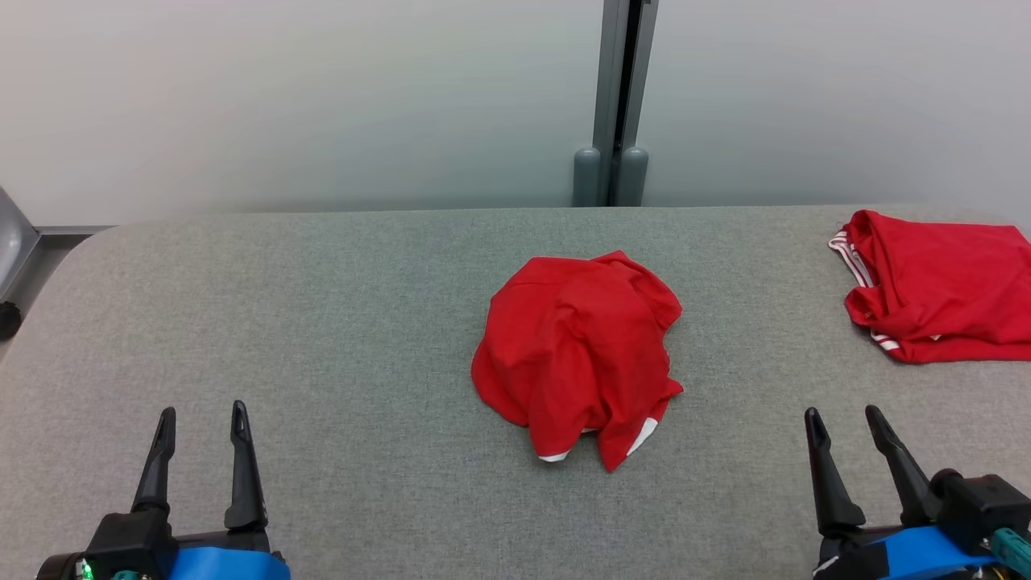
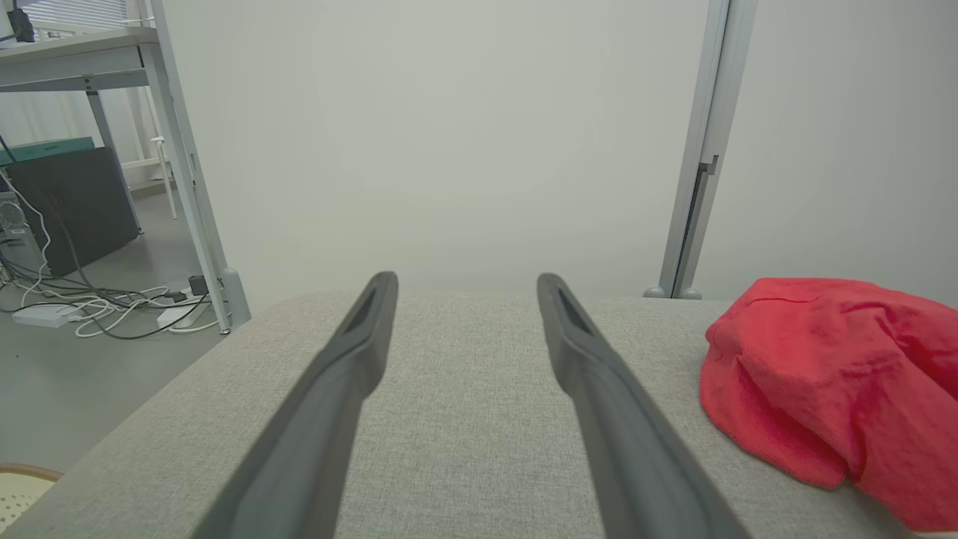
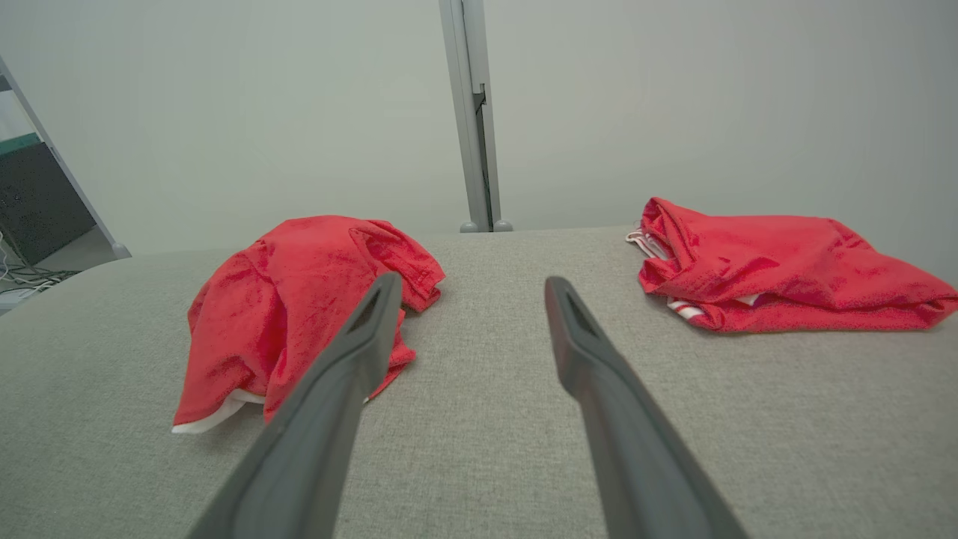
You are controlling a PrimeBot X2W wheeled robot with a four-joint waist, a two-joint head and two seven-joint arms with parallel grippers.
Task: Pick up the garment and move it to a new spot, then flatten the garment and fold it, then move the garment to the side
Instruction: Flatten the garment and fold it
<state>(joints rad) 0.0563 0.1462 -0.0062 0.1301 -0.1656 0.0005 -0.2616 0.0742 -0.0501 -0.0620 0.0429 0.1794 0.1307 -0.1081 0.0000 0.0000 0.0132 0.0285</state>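
Both grippers stand released, with nothing between their fingers. The left gripper (image 1: 203, 411) and the right gripper (image 1: 843, 412) are over the near part of the grey padded table (image 1: 322, 322), each with its two dark fingers spread apart and pointing toward the grey post (image 1: 616, 97) behind the table's far edge. The crumpled red garment (image 1: 580, 354) lies on the table in front of that post, bunched into a mound with white trim at its near hem. It sits between the two grippers and nearer the post than either, touching neither. A second red garment (image 1: 942, 282) with white stripes lies flatter, to the right of the post, beyond the right gripper.
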